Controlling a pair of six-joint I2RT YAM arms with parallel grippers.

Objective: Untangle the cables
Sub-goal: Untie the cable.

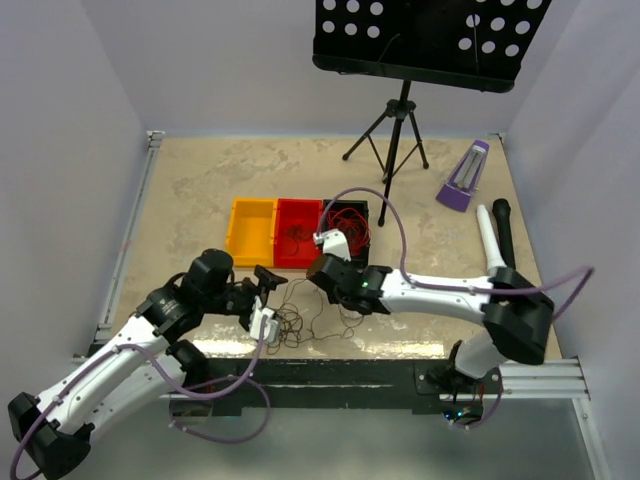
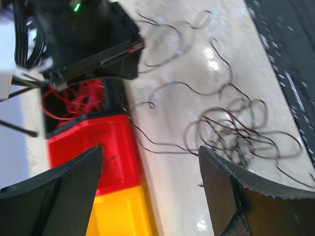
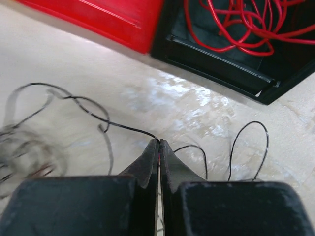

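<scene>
A tangle of thin dark cables [image 1: 300,320] lies on the table in front of the bins; it also shows in the left wrist view [image 2: 236,130]. My right gripper [image 3: 159,141] is shut, with one dark cable [image 3: 93,110] coming out of its tips and running left over the table. In the top view it [image 1: 320,270] is just in front of the black bin. My left gripper [image 2: 150,150] is open and empty, above the left edge of the tangle [image 1: 266,300]. Red cables [image 3: 236,19] lie coiled in the black bin [image 1: 365,212].
Yellow bin [image 1: 250,230], red bin [image 1: 297,215] with a few dark strands in it, and the black bin stand in a row. A music stand [image 1: 400,120] and a purple metronome [image 1: 463,176] are at the back. A white and a black microphone lie right.
</scene>
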